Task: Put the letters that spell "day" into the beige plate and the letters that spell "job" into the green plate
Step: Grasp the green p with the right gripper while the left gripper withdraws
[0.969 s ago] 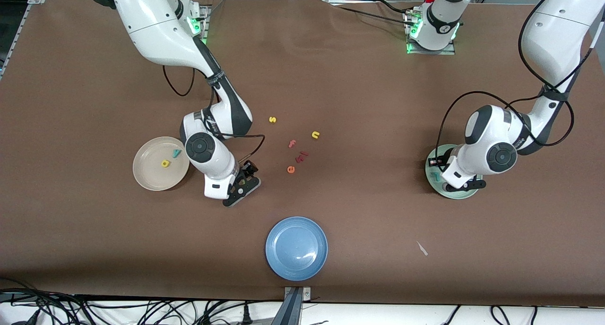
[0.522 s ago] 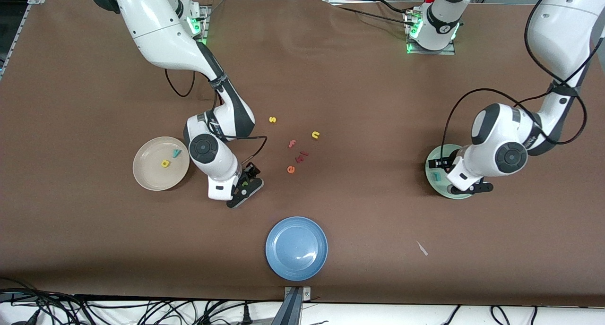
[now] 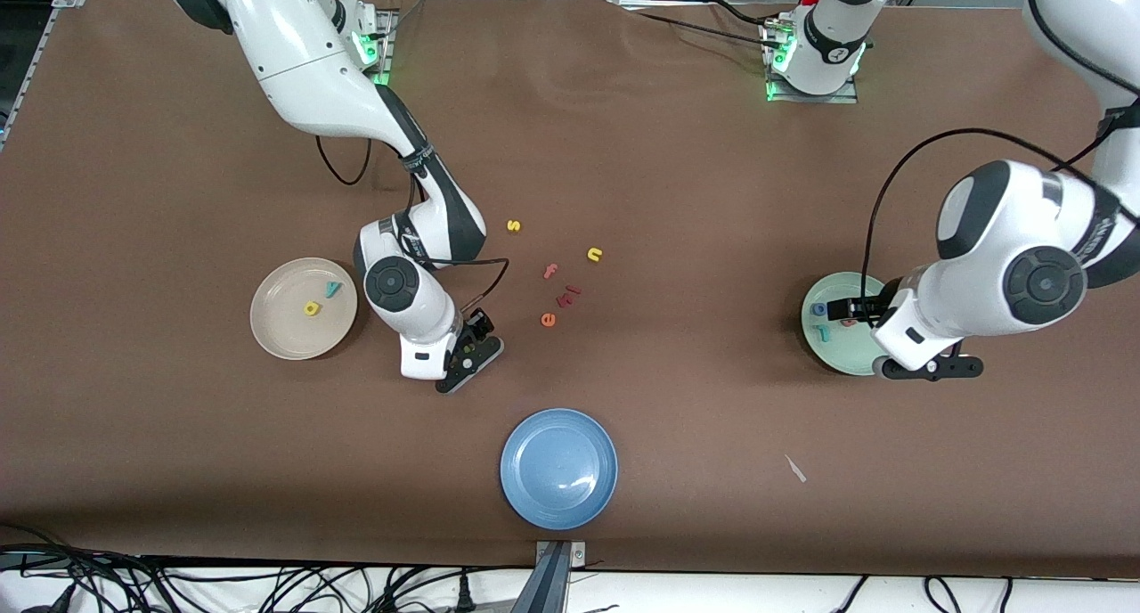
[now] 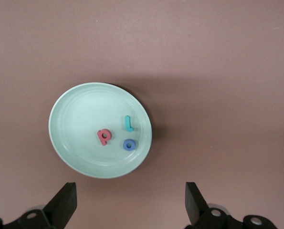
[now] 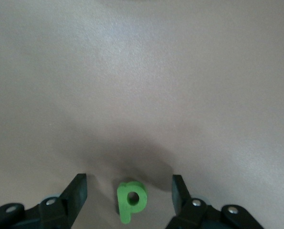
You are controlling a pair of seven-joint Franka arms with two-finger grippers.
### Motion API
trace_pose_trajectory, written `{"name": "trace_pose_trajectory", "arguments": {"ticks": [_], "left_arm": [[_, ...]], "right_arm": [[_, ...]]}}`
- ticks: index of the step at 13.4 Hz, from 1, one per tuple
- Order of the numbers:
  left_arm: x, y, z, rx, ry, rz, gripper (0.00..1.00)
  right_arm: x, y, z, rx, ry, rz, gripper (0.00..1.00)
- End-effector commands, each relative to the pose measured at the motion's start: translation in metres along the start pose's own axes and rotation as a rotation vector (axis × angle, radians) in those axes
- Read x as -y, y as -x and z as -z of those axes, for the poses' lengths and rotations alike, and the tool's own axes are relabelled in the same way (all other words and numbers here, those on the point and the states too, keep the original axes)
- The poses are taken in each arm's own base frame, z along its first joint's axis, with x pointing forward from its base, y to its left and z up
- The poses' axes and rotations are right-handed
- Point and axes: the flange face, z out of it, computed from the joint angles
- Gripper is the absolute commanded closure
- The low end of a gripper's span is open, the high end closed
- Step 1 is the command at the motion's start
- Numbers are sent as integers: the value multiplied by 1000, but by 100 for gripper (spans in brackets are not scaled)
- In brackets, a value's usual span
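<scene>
Foam on brown felt: nearest the front camera lies the blue plate point(image 3: 558, 468), no part of the job. Farther in, the right gripper point(image 3: 465, 355) sits low over the table with its fingers spread and the green letter point(image 5: 131, 201) lying flat between them, untouched on either side in the right wrist view; its stem runs along the gap rather than across it, so a straight squeeze should catch it across the narrow way. The beige plate point(image 3: 303, 307), toward the right arm's end and beside that arm, already carries the yellow letter point(image 3: 312, 308) and the teal "y" point(image 3: 333, 289), so this arm has the short carry. At the left arm's end, the left gripper point(image 3: 926, 366) hangs wide open and empty over the rim of the green plate point(image 3: 833, 346), where the pinkish-red "b" point(image 4: 104, 136), blue "o" point(image 4: 129, 144) and teal "j" point(image 4: 128, 123) rest close together. Farther still, spare letters point(image 3: 557, 274) lie scattered mid-table.
</scene>
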Motion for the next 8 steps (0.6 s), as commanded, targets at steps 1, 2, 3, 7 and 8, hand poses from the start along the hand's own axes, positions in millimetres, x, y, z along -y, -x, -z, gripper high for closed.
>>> {"name": "trace_pose_trajectory", "arguments": {"ticks": [1,2,3,7,8], "left_arm": [[0,9,61,-6,0,-41,0],[-2,16,79,-27,-8,-53,0],[-3,22,89,-41,-11,-71,0],[7,62,140,-101,-70,-140,0],[18,71,145,-95,-39,-131,0]], "right_arm": [[-2,-1,-2,48,-17,18,23],[-3,0,-2,53,-16,19,23],[-2,1,-3,56,-16,19,23],[0,0,-2,58,-13,27,28],[0,0,-3,62,-6,36,32]]}}
